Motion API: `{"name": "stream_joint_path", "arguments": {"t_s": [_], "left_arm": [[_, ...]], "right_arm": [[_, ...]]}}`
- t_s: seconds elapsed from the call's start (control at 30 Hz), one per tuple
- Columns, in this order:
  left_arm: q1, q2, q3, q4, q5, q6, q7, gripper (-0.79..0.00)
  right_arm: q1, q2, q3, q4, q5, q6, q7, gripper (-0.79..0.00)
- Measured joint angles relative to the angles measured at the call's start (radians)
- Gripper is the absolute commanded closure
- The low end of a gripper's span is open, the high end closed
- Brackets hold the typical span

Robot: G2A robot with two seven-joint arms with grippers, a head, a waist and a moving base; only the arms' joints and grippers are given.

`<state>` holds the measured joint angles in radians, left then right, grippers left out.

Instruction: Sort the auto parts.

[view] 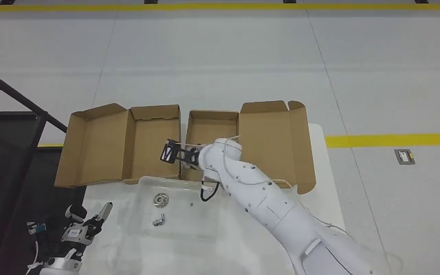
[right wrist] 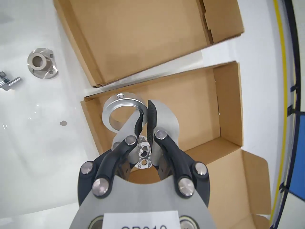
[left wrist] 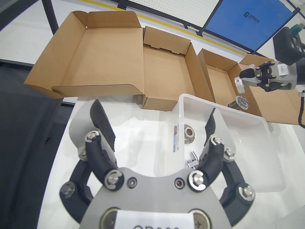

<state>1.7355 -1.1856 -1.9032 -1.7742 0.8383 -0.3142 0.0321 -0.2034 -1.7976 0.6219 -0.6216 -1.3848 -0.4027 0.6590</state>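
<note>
right gripper (right wrist: pixel 145 111) pinches ring (right wrist: pixel 124 100); wrist view reveals part (right wrist: pixel 144 154) beneath.

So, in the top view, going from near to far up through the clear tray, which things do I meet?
First the small metal part → flanged metal part → right gripper, shut on a metal ring.

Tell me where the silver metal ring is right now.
In the right wrist view, the silver metal ring is clamped in the right claw, above the right-hand open cardboard box, near a toothed metal part lying inside.
</note>
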Motion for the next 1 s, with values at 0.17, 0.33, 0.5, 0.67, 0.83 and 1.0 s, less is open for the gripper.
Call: {"name": "stream_joint_path", "arguments": {"t_s": [0.17, 0.33, 0.5, 0.67, 0.83, 1.0], "left_arm": [[0.000, 0.000, 0.000, 0.000, 0.000, 0.000, 0.000, -0.785], [0.000, 0.000, 0.000, 0.000, 0.000, 0.000, 0.000, -0.785], [0.000, 0.000, 0.000, 0.000, 0.000, 0.000, 0.000, -0.785], [0.000, 0.000, 0.000, 0.000, 0.000, 0.000, 0.000, -0.785], [0.000, 0.000, 0.000, 0.000, 0.000, 0.000, 0.000, -0.785], [0.000, 0.000, 0.000, 0.000, 0.000, 0.000, 0.000, -0.785]], "right_arm": [[0.050, -0.082, -0.035, 0.189, 0.052, 0.123, 0.030, 0.000], [0.074, -0.139, -0.060, 0.313, 0.067, 0.109, 0.010, 0.000], [0.084, -0.175, -0.076, 0.374, 0.060, 0.081, 0.006, 0.000], [0.084, -0.176, -0.077, 0.377, 0.059, 0.079, 0.005, -0.006], [0.084, -0.176, -0.077, 0.377, 0.059, 0.079, 0.005, -0.477], [0.084, -0.176, -0.077, 0.377, 0.059, 0.079, 0.005, -0.720]]}}
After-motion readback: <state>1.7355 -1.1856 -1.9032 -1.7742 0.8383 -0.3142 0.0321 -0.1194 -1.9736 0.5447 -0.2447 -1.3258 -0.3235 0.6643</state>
